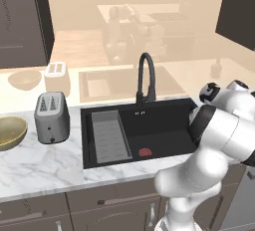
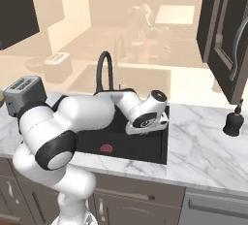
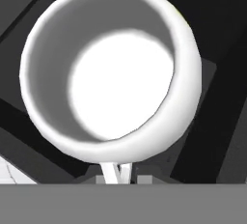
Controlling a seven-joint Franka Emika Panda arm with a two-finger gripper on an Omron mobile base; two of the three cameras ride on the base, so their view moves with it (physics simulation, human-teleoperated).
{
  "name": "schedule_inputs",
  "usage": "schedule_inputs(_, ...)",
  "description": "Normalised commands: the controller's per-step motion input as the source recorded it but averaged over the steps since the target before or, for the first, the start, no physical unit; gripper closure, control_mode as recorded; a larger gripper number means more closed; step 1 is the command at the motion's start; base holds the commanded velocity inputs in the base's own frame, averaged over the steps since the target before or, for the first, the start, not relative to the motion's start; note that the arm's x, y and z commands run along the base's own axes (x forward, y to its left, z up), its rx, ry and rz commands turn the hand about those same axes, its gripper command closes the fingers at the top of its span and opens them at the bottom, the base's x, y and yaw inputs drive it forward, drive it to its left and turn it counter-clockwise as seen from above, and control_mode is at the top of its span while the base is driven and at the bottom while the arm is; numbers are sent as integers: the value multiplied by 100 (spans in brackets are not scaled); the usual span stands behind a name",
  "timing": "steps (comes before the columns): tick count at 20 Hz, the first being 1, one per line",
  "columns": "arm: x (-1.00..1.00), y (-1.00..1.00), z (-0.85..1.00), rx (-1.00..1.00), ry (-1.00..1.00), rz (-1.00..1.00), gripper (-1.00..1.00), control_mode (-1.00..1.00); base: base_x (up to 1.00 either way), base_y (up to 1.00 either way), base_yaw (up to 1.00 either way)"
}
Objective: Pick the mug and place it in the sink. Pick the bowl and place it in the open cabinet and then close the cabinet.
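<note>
The white glossy mug [image 3: 111, 78] is seen from above in the hand view, its handle pointing toward my gripper [image 3: 116, 174], which is shut on it. Beneath the mug lies the black floor of the sink [image 3: 222, 97]. In the right base view my hand reaches down into the sink [image 2: 152, 146] at its right end, and the mug is hidden behind the wrist. The olive-tan bowl [image 1: 7, 131] sits on the marble counter at the far left. The dark cabinet [image 2: 227, 35] hangs at the upper right with a door standing open.
A grey toaster [image 1: 51, 118] stands between the bowl and the sink. The black gooseneck faucet [image 1: 146, 78] rises behind the basin, with a ribbed tray [image 1: 110, 136] and a red drain [image 1: 145, 152] inside. A dark soap dispenser [image 2: 233, 122] stands on the right counter.
</note>
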Motion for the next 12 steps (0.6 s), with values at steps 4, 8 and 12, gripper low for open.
schedule_inputs(4,0,22,-4,0,0,9,100,-100,0,0,0)
schedule_inputs(8,0,12,-12,0,0,11,100,-100,0,0,0)
schedule_inputs(12,3,25,-21,0,0,10,100,-100,0,0,0)
